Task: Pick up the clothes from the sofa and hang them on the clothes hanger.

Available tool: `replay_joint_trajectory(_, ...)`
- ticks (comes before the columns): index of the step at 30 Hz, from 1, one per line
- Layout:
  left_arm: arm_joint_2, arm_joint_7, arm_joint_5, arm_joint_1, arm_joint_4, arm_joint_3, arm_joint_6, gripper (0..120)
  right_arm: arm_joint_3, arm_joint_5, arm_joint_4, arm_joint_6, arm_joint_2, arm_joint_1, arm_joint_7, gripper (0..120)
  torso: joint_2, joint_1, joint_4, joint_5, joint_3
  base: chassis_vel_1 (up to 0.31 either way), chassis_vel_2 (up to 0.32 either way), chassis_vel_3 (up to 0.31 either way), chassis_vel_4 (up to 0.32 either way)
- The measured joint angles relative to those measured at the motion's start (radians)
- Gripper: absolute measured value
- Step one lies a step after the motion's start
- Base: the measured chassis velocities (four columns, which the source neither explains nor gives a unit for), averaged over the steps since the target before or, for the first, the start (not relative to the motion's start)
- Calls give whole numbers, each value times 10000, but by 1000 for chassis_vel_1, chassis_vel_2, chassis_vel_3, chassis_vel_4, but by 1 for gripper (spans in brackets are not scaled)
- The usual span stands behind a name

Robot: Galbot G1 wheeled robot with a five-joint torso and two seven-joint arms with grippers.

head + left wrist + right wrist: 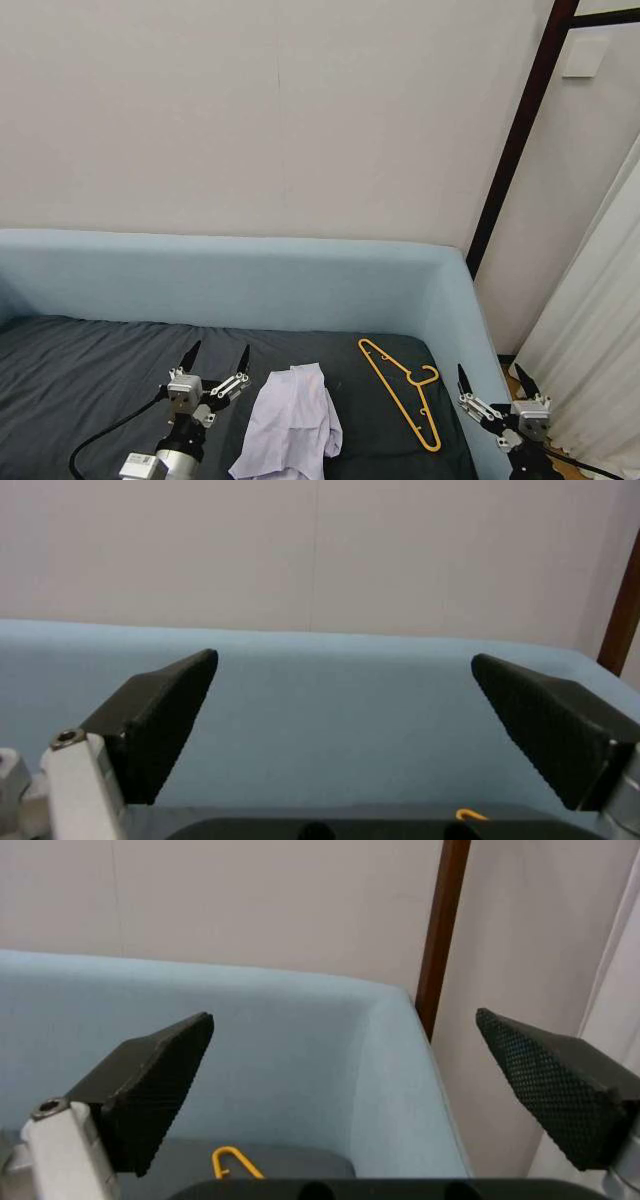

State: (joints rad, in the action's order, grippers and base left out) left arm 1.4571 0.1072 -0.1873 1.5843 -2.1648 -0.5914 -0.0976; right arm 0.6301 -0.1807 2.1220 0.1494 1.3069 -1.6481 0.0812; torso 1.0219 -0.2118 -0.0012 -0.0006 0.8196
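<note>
The clothes [292,415] lay just right of the left gripper [220,352], fingers spread; the right gripper [489,372], also spread, sat beyond the hanger [403,394]

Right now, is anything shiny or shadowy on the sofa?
Head view: soft, even light, no glare or hard shadows on the sofa or the white clothes. Left wrist view: the left gripper, fingers open, looks dark against the pale backrest. Right wrist view: same for the right gripper.
</note>
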Motion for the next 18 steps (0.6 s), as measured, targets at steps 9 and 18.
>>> replay_joint_trajectory(9,250,-238,324,373,-322,-509,-192,100,-662,-3463,-826,-367,-1759,1145,156,100,0,0,1,1,0,0,0,0,0)
replay_joint_trajectory(18,333,-419,457,735,-81,-1394,-485,100,-2614,-7323,-1429,-2136,-2420,3361,1369,100,-1,0,0,-2,1,0,0,0,0)
